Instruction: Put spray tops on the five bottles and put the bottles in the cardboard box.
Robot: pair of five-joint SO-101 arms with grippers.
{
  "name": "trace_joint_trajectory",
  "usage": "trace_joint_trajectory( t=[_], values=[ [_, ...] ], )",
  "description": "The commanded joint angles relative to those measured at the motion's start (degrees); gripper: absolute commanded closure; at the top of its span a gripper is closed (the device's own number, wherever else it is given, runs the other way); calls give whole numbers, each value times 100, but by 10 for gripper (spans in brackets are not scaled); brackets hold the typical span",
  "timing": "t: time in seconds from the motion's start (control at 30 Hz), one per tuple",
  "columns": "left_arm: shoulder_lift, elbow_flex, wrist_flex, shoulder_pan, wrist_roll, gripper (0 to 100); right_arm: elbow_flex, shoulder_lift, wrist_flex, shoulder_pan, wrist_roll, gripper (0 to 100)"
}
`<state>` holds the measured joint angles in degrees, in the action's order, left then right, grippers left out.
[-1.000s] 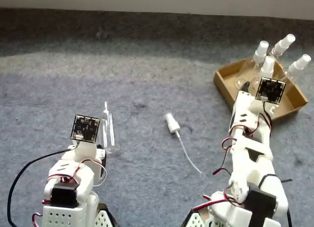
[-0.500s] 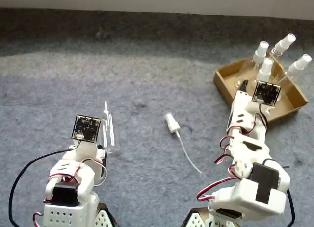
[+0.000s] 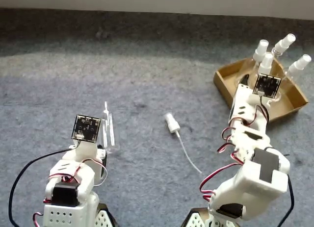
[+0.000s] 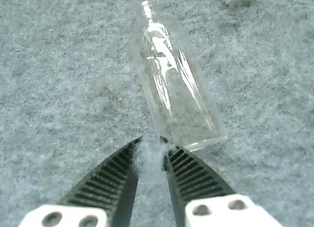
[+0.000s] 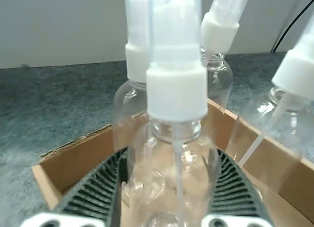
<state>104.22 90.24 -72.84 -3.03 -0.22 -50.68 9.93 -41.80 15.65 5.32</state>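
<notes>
Two tools sit at different jobs. The right tool [image 5: 168,161] is closed on a capped bottle [image 5: 172,138], its jaws pressed to either side of the clear body. The bottle stands upright inside the cardboard box [image 3: 226,89]. It is gripped high on its body, I judge, so it can be set down without knocking the three other capped bottles [image 3: 284,43] crowded just beside it in the box. Well apart from the box, the left tool [image 4: 151,139] has its jaws narrowly parted with nothing between them. Its tips are just short of the base of the bare bottle [image 4: 174,85], which seems to lie on its side, open neck pointing away, probably lined up for a grasp. Between that bottle and the box lies the last spray top [image 3: 171,123], its dip tube trailing. The desk [image 3: 147,65] has a grey, carpet-like covering, which should keep the bare bottle from rolling. Beyond the box stands a pale wall [image 5: 59,26].
</notes>
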Motion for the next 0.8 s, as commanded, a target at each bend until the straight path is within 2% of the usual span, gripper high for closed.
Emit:
trace_joint_trajectory(
  t=[0.0, 0.33, 0.5, 0.77],
  values=[
    [57, -31, 97, -31, -44, 992, 409, 31, -180, 22, -53, 872],
    [57, 31, 97, -22, -53, 990, 479, 286, -180, 22, -53, 870],
    [57, 75, 97, 277, -53, 993, 453, 286, -180, -57, -53, 796],
    [57, 154, 97, 312, -62, 991, 453, 251, -180, -119, -44, 784]
  ],
)
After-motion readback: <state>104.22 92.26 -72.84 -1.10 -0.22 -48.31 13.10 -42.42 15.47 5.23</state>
